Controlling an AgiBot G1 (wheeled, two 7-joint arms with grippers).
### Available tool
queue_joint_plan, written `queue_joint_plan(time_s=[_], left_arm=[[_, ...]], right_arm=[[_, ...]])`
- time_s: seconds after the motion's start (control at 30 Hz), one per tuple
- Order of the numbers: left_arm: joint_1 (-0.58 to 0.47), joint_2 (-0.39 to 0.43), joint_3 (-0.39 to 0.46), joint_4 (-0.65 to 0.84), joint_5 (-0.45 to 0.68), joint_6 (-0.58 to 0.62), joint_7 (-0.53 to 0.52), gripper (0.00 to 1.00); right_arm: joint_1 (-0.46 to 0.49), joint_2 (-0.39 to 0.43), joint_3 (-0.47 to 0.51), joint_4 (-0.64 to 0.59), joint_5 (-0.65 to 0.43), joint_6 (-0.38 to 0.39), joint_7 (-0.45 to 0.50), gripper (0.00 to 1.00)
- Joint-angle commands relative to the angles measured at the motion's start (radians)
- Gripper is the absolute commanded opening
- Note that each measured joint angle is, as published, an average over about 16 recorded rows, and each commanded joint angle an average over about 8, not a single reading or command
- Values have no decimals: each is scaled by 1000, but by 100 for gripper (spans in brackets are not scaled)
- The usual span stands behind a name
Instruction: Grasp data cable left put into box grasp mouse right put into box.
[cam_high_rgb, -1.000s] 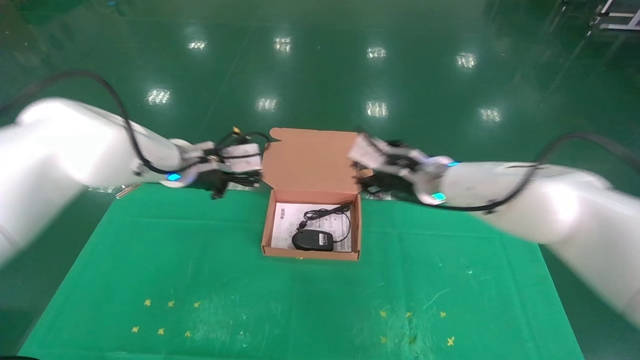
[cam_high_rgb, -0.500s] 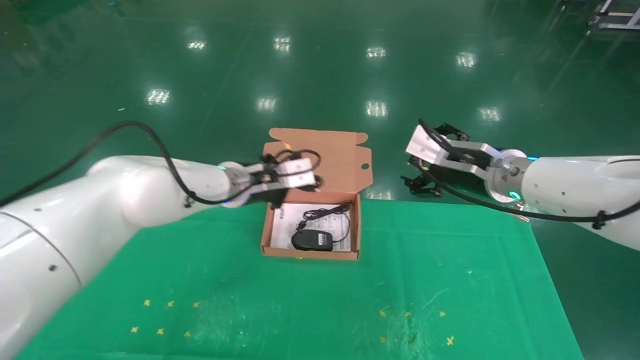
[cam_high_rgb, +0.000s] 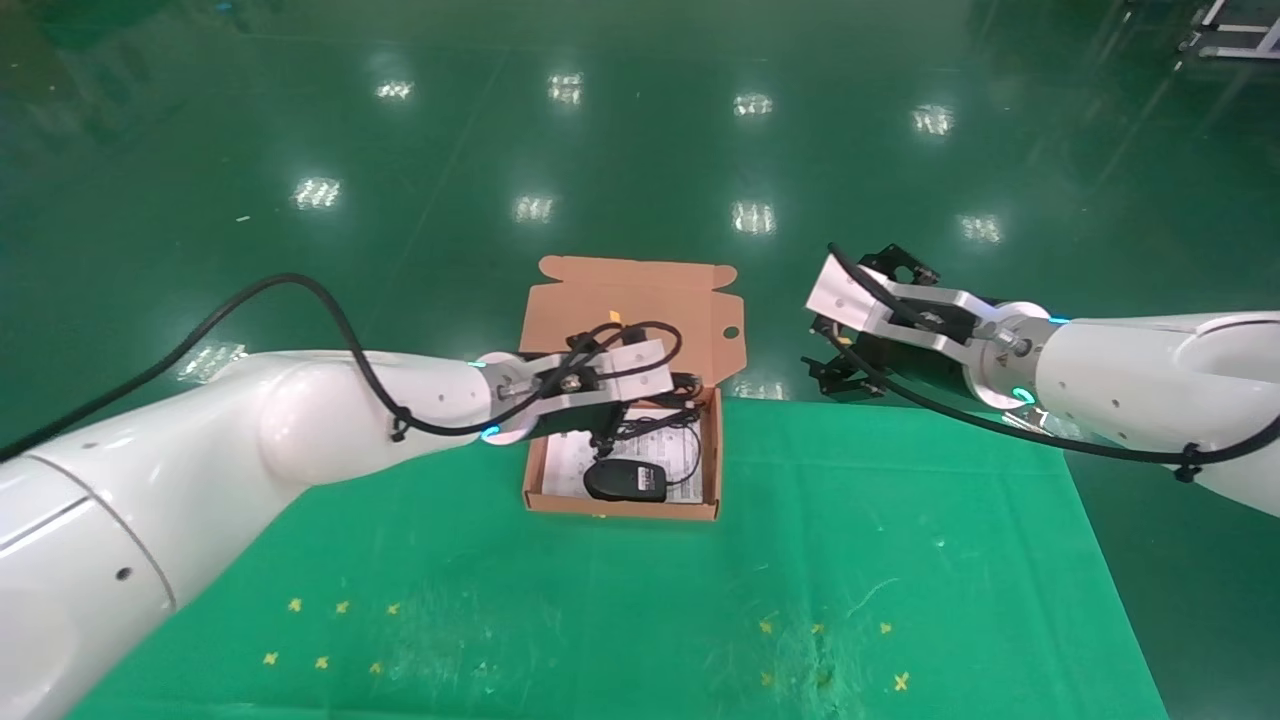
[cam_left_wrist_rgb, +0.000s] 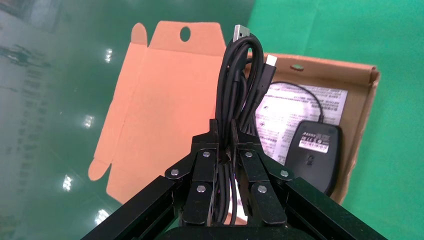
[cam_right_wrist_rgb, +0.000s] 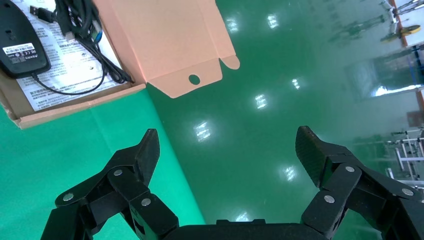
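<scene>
The salmon-orange box (cam_high_rgb: 620, 506) stands open on the green mat, its lid (cam_high_rgb: 640, 310) folded back. The black mouse (cam_high_rgb: 625, 481) lies in it on the white printed sheet, its cord coiled behind it. My left gripper (cam_high_rgb: 640, 405) is shut on the data cable (cam_high_rgb: 685, 385) and holds it over the back part of the box. In the left wrist view the gripper (cam_left_wrist_rgb: 226, 127) pinches the cable bundle (cam_left_wrist_rgb: 240, 80), whose plug ends stick out over the box, beside the mouse (cam_left_wrist_rgb: 315, 155). My right gripper (cam_high_rgb: 835, 365) is open and empty, right of the lid, past the mat's far edge. It shows open in its own view (cam_right_wrist_rgb: 227, 145).
The green mat (cam_high_rgb: 850, 560) covers the table, with small yellow cross marks near its front edge. The shiny green floor (cam_high_rgb: 640, 150) lies beyond the far edge. The right wrist view shows the box (cam_right_wrist_rgb: 75, 107), the mouse (cam_right_wrist_rgb: 20, 40) and the hanging cable (cam_right_wrist_rgb: 80, 20).
My left gripper has carried the cable from left of the box to over its inside. My right gripper drew back to the right, away from the lid, and opened.
</scene>
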Motion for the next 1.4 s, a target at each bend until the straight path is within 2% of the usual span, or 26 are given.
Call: queue_joint_plan(time_s=[0.03, 0.27, 0.5, 0.67, 0.87, 1.03, 1.4], left_arm=[[2, 1, 1, -3, -22, -2, 5, 100], [1, -10, 0, -10, -9, 3, 3, 100], [-43, -65, -7, -62, -8, 22, -34, 100], [-107, -109, -24, -114, 12, 6, -85, 100], [-139, -144, -52, -159, 9, 7, -106, 100], [-101, -188, -119, -197, -52, 69, -93, 100], [28, -298, -300, -284, -228, 251, -44, 100]], right_arm=[[0, 2, 0, 7, -12, -2, 10, 100], [-1, 0, 1, 1, -5, -2, 4, 100], [7, 2, 11, -3, -9, 17, 3, 100], [38, -1, 20, -22, -42, 42, -20, 100], [67, -8, 10, -42, -95, 32, -70, 100], [44, 0, 51, -38, -52, -17, -117, 100], [-85, 50, 248, -4, 191, -206, -226, 100]])
